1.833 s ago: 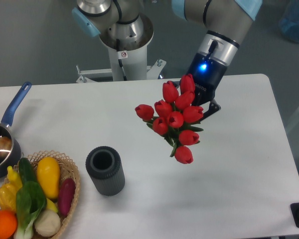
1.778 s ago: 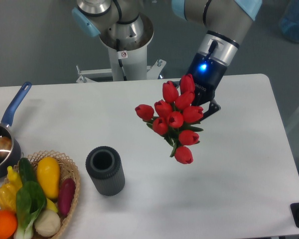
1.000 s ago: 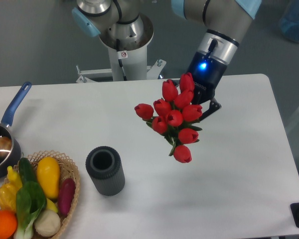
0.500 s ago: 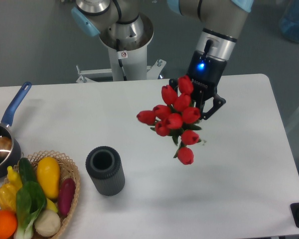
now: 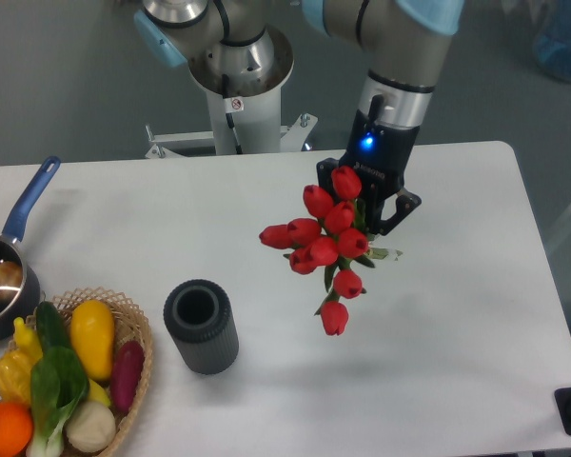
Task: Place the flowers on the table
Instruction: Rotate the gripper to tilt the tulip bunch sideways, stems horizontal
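The robot's black two-finger gripper (image 5: 373,211) comes down from above and its fingers are closed tight around the stems of the bunch of red tulip flowers (image 5: 329,240) with green leaves. The fingers are hard to see because the red buds cover most of them, but the bunch hangs from them and touches nothing else, so the grip must be holding it. The flowers are up in the air over the middle-right part of the big white table (image 5: 457,333) with round corners. The buds point down and toward the front, and the lowest bud is still well above the tabletop. The gripper probably holds the thin stem end because it is easier to pinch than the fat buds. To the left stands a dark grey ribbed vase (image 5: 201,327) shaped like a tube, open at the top and well apart from the flowers. In the front left corner sits a woven basket (image 5: 133,324) with yellow, purple, green and orange vegetables, and a small pot with a blue handle (image 5: 19,228) is by the left edge. The flowers likely need to go lower before the fingers let go, so they do not drop and bounce.
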You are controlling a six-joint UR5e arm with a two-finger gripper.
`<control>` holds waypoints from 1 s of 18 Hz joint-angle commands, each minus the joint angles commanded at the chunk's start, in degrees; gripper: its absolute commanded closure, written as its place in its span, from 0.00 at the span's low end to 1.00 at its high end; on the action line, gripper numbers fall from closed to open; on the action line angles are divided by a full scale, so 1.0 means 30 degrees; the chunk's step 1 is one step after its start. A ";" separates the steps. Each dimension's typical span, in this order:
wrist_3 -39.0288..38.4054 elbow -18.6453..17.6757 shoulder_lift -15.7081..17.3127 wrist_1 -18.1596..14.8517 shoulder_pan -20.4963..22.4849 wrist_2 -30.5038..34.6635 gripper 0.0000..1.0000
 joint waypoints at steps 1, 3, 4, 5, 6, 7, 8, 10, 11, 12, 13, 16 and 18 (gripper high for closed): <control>0.0001 -0.0030 -0.0029 -0.0030 -0.0001 0.0119 0.60; 0.0321 -0.0088 -0.0146 -0.0030 -0.0030 0.0178 0.60; 0.0672 -0.0059 -0.0175 -0.0059 -0.0059 0.0469 0.60; 0.0849 -0.0088 -0.0205 -0.0059 -0.0088 0.1023 0.60; 0.0851 -0.0088 -0.0321 -0.0088 -0.0234 0.1550 0.60; 0.0880 -0.0088 -0.0467 -0.0059 -0.0438 0.1933 0.60; 0.0967 -0.0146 -0.0614 -0.0088 -0.0585 0.2285 0.60; 0.1318 -0.0380 -0.0761 -0.0088 -0.0703 0.3103 0.60; 0.1378 -0.0410 -0.0907 -0.0088 -0.0733 0.3688 0.60; 0.1378 -0.0440 -0.0966 -0.0321 -0.0820 0.4216 0.60; 0.1436 -0.0411 -0.1083 -0.0874 -0.1111 0.4976 0.60; 0.2139 -0.0265 -0.1492 -0.1055 -0.1289 0.6036 0.60; 0.2169 -0.0264 -0.1756 -0.1055 -0.1580 0.6533 0.60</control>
